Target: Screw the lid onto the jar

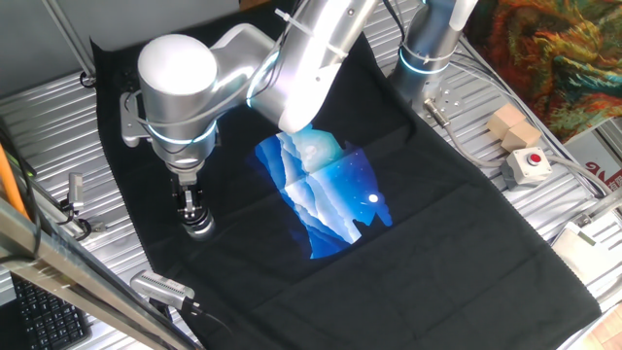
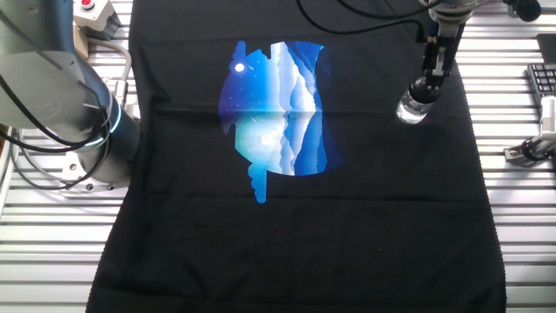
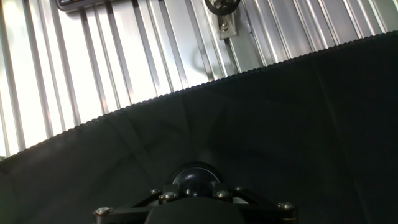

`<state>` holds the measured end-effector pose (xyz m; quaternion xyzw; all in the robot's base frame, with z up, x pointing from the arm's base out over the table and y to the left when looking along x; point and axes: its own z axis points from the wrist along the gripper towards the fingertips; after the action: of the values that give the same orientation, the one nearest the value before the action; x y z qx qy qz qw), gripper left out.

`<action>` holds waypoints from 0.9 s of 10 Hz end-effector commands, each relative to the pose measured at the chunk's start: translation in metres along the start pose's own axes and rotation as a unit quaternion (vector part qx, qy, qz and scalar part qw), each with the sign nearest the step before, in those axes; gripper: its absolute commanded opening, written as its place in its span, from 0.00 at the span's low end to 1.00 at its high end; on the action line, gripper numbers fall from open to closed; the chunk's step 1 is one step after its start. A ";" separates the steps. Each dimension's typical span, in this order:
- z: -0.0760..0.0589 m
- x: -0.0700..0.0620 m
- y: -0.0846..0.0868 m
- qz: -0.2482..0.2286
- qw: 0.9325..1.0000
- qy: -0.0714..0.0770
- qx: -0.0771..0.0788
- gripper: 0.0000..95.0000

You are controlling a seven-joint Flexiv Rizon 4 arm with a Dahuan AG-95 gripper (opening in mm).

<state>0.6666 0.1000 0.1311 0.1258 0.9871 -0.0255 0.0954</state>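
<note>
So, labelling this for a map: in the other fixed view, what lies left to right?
Red-buttoned box → robot base → blue print → jar under the gripper → keyboard.

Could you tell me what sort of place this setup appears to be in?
Most likely a robotics lab workbench: a ribbed aluminium table under a black cloth, a red-buttoned box like an emergency stop, and a keyboard at the edge.

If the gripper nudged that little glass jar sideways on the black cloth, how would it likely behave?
The jar looks squat and upright, so it would probably slide or drag rather than tip. Its shiny clear glass suggests a slippery, breakable surface. The soft black cloth may bunch and resist. The gripper sits right on top.
</note>
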 end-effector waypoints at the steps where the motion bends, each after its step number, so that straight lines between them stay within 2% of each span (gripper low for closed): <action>1: 0.000 0.000 0.000 0.000 1.000 0.002 -0.006 0.00; 9: -0.001 0.000 0.000 -0.001 1.000 0.004 -0.002 0.00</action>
<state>0.6669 0.1001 0.1314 0.1245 0.9878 -0.0224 0.0913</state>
